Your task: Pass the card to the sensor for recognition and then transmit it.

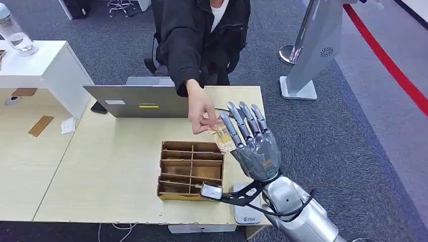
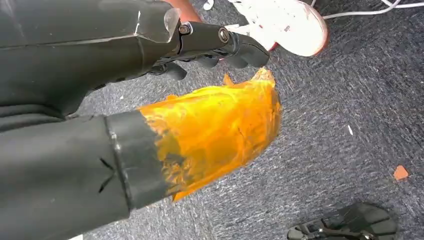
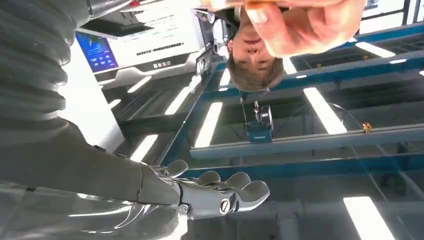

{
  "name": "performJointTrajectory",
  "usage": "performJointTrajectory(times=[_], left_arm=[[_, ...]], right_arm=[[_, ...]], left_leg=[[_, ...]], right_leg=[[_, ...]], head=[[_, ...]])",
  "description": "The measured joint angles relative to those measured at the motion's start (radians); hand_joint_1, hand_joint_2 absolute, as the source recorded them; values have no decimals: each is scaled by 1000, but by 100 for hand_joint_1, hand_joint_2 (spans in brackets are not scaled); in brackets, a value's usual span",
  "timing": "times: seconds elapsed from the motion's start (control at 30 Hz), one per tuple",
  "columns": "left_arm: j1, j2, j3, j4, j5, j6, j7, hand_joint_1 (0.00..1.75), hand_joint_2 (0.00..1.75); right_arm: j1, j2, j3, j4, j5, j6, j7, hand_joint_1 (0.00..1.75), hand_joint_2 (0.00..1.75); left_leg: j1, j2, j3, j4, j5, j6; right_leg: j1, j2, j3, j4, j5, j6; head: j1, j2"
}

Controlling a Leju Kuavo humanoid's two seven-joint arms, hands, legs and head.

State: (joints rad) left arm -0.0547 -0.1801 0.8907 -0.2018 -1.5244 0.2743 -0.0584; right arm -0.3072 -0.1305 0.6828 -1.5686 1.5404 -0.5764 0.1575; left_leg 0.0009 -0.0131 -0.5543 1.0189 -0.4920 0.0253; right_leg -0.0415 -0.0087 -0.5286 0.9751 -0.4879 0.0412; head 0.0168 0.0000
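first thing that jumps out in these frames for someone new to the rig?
The handover at the far right edge of the wooden table: the raised right hand, fingers spread, and a person's hand both meet at the card, just above the cardboard divider box. Which of them holds the card is unclear. Next, the left hand hangs over grey carpet, beside an orange-wrapped part.

A grey laptop [image 1: 136,100] sits at twelve o'clock on the wooden table [image 1: 111,166]. A compartmented cardboard tray [image 1: 191,169] lies centre, a water bottle [image 1: 15,31] at ten o'clock.
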Motion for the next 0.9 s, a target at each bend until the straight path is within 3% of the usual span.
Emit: performJointTrajectory(times=[0.23, 0.27, 0.3, 0.9], left_arm=[[0, 0, 0, 0, 1, -1, 0, 0, 0], [0, 0, 0, 0, 1, -2, 0, 0, 0], [0, 0, 0, 0, 1, -2, 0, 0, 0], [0, 1, 0, 0, 0, -4, 3, 0, 0]], right_arm=[[1, -2, 6, 8, 0, 0, 0, 0, 175], [1, -2, 6, 9, 0, -1, 0, 120, 175], [2, -3, 6, 10, 0, -1, 0, 175, 175], [13, -3, 6, 18, -6, 1, -32, 175, 175]], left_leg=[[0, 0, 0, 0, 0, 0], [0, 0, 0, 0, 0, 0], [0, 0, 0, 0, 0, 0], [0, 0, 0, 0, 0, 0]], right_leg=[[0, 0, 0, 0, 0, 0], [0, 0, 0, 0, 0, 0], [0, 0, 0, 0, 0, 0], [0, 0, 0, 0, 0, 0]], head=[[0, 0], [0, 0], [0, 0], [0, 0]])
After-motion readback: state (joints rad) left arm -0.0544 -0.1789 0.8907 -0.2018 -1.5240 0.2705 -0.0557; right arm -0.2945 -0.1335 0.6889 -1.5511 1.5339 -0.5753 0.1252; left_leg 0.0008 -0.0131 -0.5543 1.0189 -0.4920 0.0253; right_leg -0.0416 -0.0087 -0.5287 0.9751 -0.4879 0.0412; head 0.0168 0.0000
